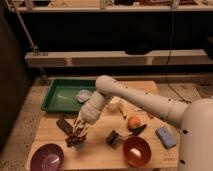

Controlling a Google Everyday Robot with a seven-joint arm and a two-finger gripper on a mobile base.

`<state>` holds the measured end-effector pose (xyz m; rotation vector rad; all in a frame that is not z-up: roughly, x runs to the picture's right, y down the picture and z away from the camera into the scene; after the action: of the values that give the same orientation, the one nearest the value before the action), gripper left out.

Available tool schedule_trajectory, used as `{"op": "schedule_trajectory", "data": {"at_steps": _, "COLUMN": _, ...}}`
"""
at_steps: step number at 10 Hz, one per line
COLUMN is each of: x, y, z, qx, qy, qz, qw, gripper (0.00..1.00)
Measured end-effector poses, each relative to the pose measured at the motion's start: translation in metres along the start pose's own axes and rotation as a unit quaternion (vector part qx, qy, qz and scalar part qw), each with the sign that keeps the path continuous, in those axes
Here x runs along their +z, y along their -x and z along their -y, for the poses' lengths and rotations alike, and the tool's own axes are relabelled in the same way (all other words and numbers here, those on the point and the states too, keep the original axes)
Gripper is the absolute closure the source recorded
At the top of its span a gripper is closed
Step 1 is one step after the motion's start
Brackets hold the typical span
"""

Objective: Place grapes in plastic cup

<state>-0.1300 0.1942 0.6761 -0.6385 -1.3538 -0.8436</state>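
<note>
1. The table (100, 155) is made of light wood, and everything here is placed from it.
2. The white arm (130, 97) reaches from the right side of the table down toward its front left part.
3. The gripper (79, 131) hangs low over that front left part, pointing down.
4. The grapes (75, 140) are a dark red-purple bunch right under the gripper, and they touch its tip.
5. The gripper seems to be pinching the bunch, but the fingers are hard to make out, so I cannot tell for sure.
6. The plastic cup cannot be made out; the gripper and grapes cover that spot.
7. A purple bowl (47, 157) sits at the front left corner of the table.
8. An orange bowl (136, 151) with a white glare of light inside sits at the front, right of the middle.
9. A round orange fruit (133, 122) lies near the middle of the table.
10. A blue sponge (166, 136) lies by the right edge.
11. A green tray (57, 95) rests on the back left of the table.
12. A white cup (114, 104) stands behind the arm, near the middle.
13. No words or labels can be read on anything.
</note>
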Motion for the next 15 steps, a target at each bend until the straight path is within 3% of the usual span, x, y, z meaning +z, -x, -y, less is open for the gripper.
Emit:
{"op": "schedule_trajectory", "data": {"at_steps": 2, "x": 0.004, "y": 0.002, "z": 0.000, "qx": -0.002, "qy": 0.011, "qz": -0.001, "qw": 0.9999, "gripper": 0.87}}
{"op": "schedule_trajectory", "data": {"at_steps": 8, "x": 0.004, "y": 0.000, "z": -0.012, "qx": 0.003, "qy": 0.027, "qz": -0.018, "qw": 0.9995, "gripper": 0.26}}
{"op": "schedule_trajectory", "data": {"at_steps": 10, "x": 0.007, "y": 0.001, "z": -0.012, "qx": 0.003, "qy": 0.031, "qz": -0.014, "qw": 0.9994, "gripper": 0.20}}
{"op": "schedule_trajectory", "data": {"at_steps": 15, "x": 0.010, "y": 0.006, "z": -0.012, "qx": 0.005, "qy": 0.035, "qz": -0.002, "qw": 0.9994, "gripper": 0.20}}
